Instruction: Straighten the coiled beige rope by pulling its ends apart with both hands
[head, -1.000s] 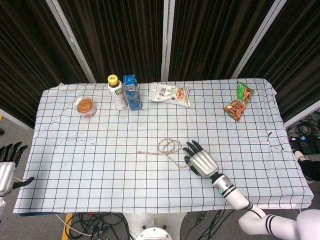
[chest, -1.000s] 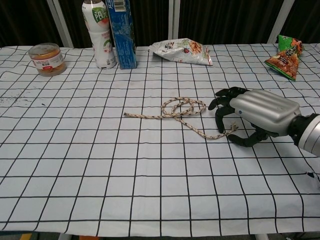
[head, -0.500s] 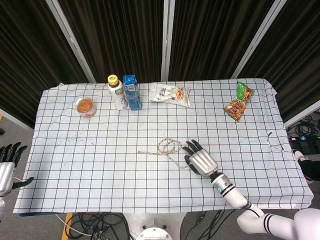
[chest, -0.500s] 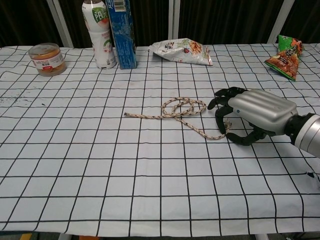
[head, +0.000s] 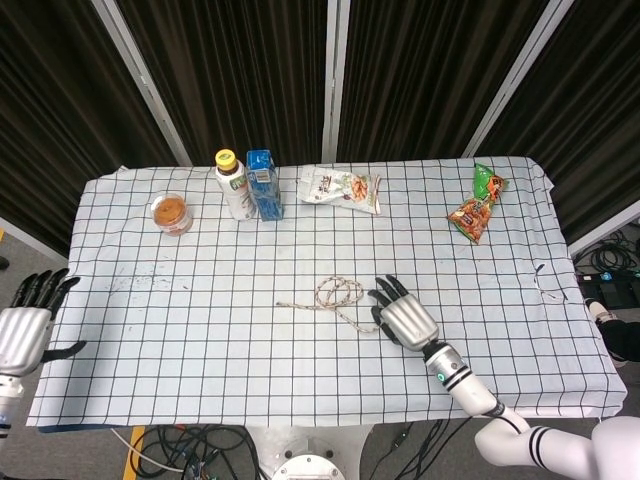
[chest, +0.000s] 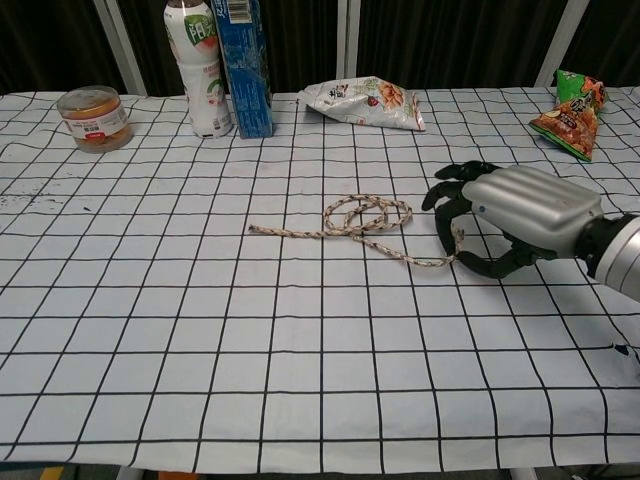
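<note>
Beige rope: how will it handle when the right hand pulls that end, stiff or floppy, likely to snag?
Probably floppy: the beige rope lies slack in loops. The crossed coil may tighten into a snag. It looks light, so with only the right hand on it, it may just drag.

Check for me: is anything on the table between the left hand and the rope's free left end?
Nothing visible. The left hand hangs off the table's left edge, and only bare checkered cloth lies between it and the rope. The jar and bottle stand further back.

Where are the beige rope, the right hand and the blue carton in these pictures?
beige rope (chest: 367, 215), chest view, on its coiled loop.
right hand (chest: 520, 213), chest view, on the silver back of the hand.
blue carton (head: 263, 185), head view, on its side face.
</note>
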